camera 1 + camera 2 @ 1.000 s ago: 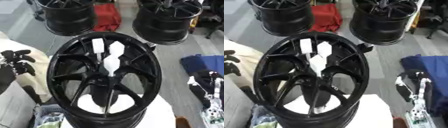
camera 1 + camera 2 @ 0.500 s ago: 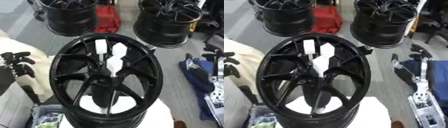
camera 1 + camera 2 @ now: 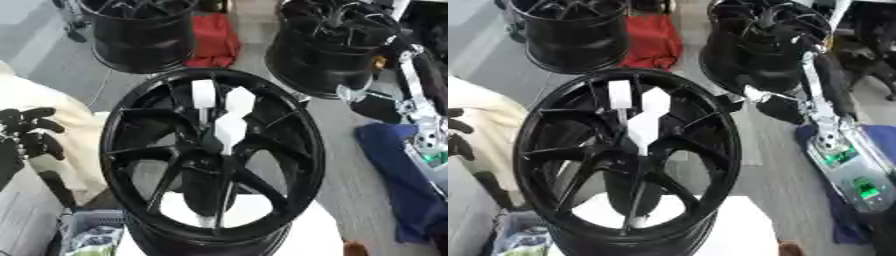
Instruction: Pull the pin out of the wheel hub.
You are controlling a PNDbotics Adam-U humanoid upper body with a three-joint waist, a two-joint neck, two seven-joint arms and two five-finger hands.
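Observation:
A black spoked wheel hub [image 3: 210,160] lies flat on a white surface [image 3: 302,237] in the middle. A white pin [image 3: 229,129] sticks out at its centre, with two white blocks just above and a thin pale stem running down behind the spokes. My right arm comes in from the right, silver forearm raised. Its dark hand [image 3: 783,107] hangs just off the hub's upper right rim, apart from the pin. My left hand [image 3: 31,132] rests idle at the left edge, fingers relaxed and holding nothing.
Two more black wheels stand at the back, one left [image 3: 144,30] and one right [image 3: 337,45], with a red bag [image 3: 214,35] between them. Blue cloth [image 3: 402,170] lies at the right, cream cloth [image 3: 52,100] at the left, a bin [image 3: 87,235] at lower left.
My right arm has risen from the lower right and swung in toward the hub's upper right rim. The left hand and the white pin have stayed where they were.

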